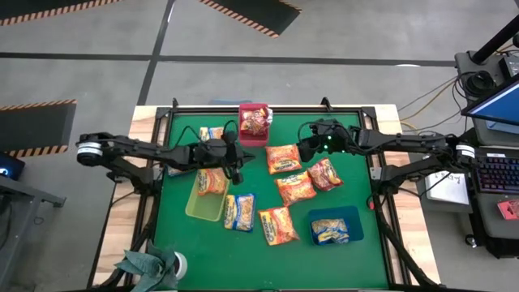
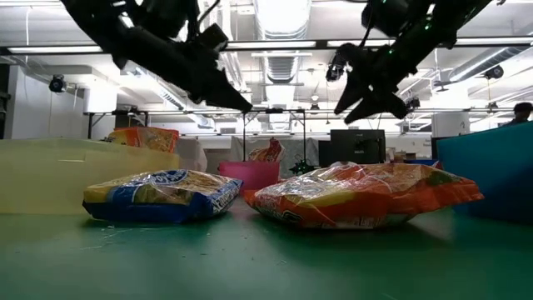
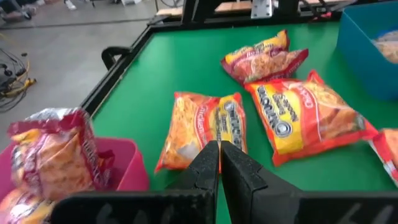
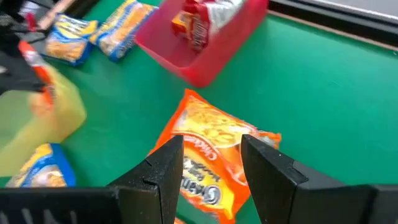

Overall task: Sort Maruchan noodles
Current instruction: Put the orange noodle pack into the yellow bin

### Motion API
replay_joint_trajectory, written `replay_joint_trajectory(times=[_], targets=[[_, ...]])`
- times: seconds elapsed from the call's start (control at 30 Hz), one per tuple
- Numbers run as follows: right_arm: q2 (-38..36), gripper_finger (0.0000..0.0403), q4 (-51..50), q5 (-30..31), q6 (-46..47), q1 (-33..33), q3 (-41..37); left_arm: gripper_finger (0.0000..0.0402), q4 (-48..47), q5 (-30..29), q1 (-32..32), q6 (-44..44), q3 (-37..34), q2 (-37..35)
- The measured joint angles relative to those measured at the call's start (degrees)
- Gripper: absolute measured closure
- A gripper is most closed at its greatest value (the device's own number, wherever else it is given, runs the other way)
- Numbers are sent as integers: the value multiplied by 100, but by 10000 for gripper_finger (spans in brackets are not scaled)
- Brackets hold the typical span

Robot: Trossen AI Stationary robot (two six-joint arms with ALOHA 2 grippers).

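Right tool (image 4: 211, 168), released, hovers over an orange packet (image 4: 214, 149) near the red tray (image 4: 205, 59); left tool (image 3: 219, 163) clenched.

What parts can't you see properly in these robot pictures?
- Blue tray, left wrist view: cut off by the picture's edge.
- Packets in the red tray, high view: too small to read.
- Orange packet, right wrist view: the open right gripper hides its lower part.
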Motion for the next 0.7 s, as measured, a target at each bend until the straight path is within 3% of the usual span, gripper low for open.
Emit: replay_joint_trajectory(times=[0.4, 0.7], targets=[[352, 252, 484, 216, -635, -78, 0, 402, 367, 0, 0, -63, 354, 1112], [362, 232, 306, -175, 225, -253, 0, 402, 439, 0, 7, -54, 837, 2117]])
